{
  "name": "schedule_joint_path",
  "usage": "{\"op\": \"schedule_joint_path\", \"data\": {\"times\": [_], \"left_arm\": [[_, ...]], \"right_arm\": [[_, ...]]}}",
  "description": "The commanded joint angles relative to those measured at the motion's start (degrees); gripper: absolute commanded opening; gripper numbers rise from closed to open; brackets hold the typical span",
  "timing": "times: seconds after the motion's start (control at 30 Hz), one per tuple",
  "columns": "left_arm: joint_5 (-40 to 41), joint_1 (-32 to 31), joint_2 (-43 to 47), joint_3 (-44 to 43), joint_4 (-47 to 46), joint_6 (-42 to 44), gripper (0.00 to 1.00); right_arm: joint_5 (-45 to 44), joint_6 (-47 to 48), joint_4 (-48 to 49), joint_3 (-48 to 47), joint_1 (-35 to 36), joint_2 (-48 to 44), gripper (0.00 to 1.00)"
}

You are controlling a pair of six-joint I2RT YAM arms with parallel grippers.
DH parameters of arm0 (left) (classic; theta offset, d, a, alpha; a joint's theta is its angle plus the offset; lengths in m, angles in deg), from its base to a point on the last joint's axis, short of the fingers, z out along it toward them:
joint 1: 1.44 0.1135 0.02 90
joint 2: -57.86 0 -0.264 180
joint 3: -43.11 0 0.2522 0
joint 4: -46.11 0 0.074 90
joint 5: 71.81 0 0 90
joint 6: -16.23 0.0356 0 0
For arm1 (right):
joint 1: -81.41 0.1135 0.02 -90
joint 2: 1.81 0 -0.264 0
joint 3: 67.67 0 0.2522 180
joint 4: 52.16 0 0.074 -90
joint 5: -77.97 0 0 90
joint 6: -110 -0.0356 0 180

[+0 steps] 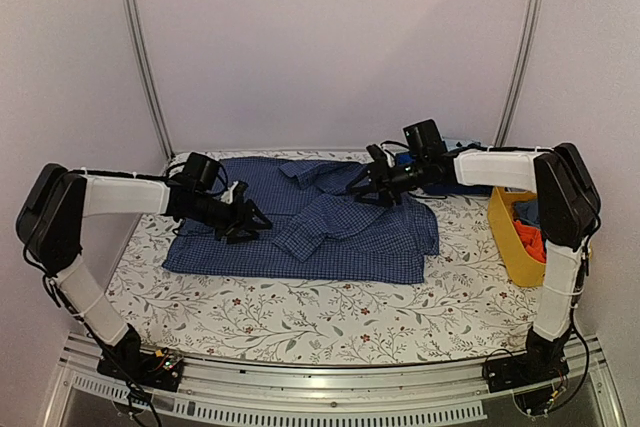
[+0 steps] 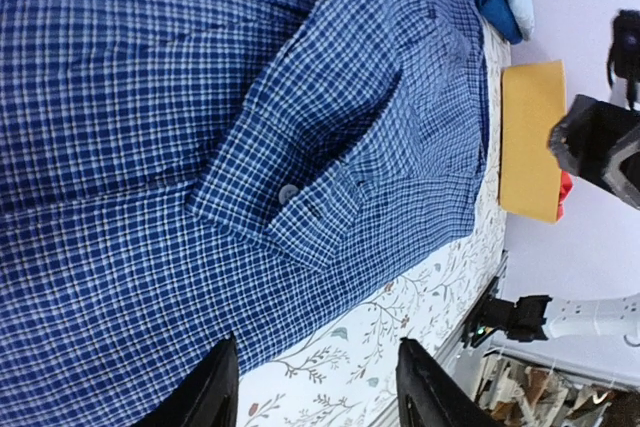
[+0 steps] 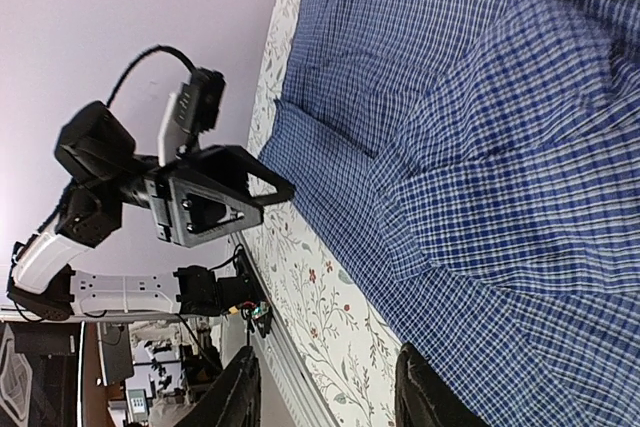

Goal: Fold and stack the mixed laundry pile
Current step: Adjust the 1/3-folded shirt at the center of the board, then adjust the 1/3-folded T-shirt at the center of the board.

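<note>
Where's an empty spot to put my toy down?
The flowery strip between the blue shirt and the near edge of the table is bare. So is the gap between shirt and yellow basket. Crowded over the shirt, under the left claw and right claw.

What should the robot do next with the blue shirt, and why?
Probably lower the left gripper and pinch the blue check shirt near its left edge, to fold that side inward. The shirt lies spread out, one sleeve already laid across it, and the right gripper is open and empty over it too.
</note>
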State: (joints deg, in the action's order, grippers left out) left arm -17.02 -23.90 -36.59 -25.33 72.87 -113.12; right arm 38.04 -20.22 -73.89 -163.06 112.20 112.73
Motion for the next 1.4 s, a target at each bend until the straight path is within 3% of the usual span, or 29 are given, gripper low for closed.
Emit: {"op": "schedule_joint_path", "data": {"times": [0.0,0.37,0.57,0.8,1.1,1.27,1.37], "left_arm": [[-2.74,-1.2,-3.18,1.95,-6.13,-5.99,0.52],[-1.55,-2.5,-11.31,1.11,-10.48,-10.36,0.48],[-1.45,-3.8,-15.14,-1.13,-12.03,-12.16,0.45],[-1.48,-4.41,-17.96,-3.55,-14.72,-13.46,0.38],[-1.09,-4.35,-17.9,-6.59,-14.18,-12.78,0.17],[1.66,-4.33,-15.65,-10.53,-5.81,-8.6,0.0],[2.33,-3.87,-14.04,-12.63,-1.02,-6.11,0.0]], "right_arm": [[-3.21,6.64,-6.16,0.78,-3.16,-3.71,0.45],[-13.17,13.31,-16.36,10.26,-4.63,-10.03,0.45],[-16.62,13.93,-16.93,17.54,-6.88,-13.58,0.45],[-17.43,14.8,-17.1,18.61,-7.23,-12.85,0.45],[-19.22,15.9,-18.29,18.82,-8.11,-13.68,0.46],[-20.64,16.72,-18.4,17.97,-9.34,-13.49,0.51],[-22.04,17.71,-18.53,16.17,-9.68,-12.74,0.53]]}}
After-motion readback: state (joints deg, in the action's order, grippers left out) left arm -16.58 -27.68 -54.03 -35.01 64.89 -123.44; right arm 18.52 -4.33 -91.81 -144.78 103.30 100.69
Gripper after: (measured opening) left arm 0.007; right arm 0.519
